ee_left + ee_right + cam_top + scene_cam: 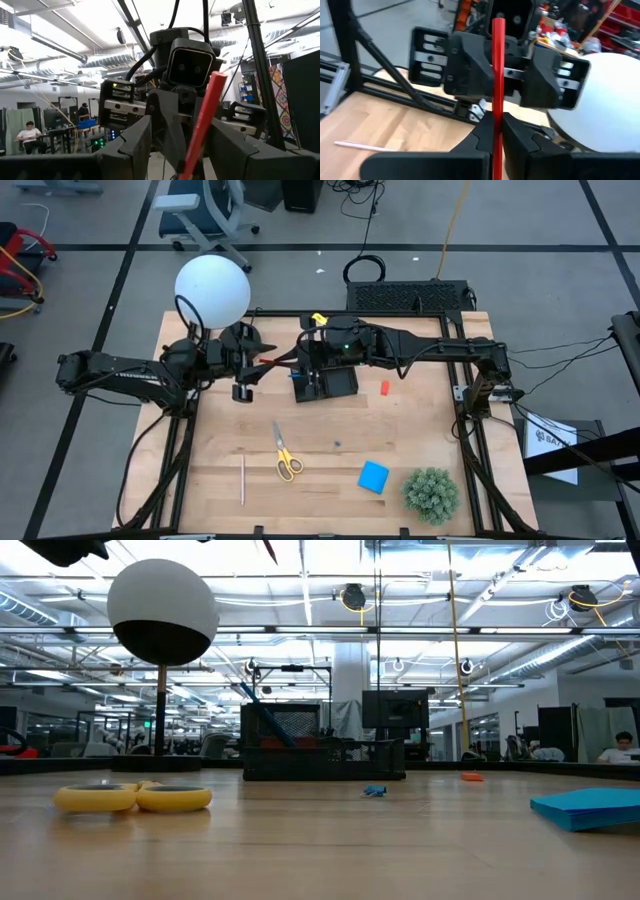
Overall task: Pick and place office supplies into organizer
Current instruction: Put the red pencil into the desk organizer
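Note:
A red pen (272, 362) hangs in the air between my two grippers, above the table's far middle. My right gripper (300, 362) reaches in from the table's right and is shut on the pen. My left gripper (253, 364) faces it from the left, open; its two fingers (132, 145) stand on either side of the pen's end (192, 150) with a gap showing. The black organizer (335, 383) sits on the table below my right gripper. Yellow-handled scissors (286, 455), a pale pencil (242, 478), a blue notepad (373, 477) and a red eraser (384, 388) lie on the table. My right gripper pinches the red pen's shaft (496, 117) between its two fingers (480, 137). The fingers come nearly level from the table's right. The pen runs on past the fingertips toward my left gripper. It is lifted clear of the table and the organizer.
A lamp with a white ball shade (212, 290) stands at the far left, close behind my left arm. A green spiky plant ball (432, 492) sits at the near right corner. Bare wood lies between the scissors and the notepad.

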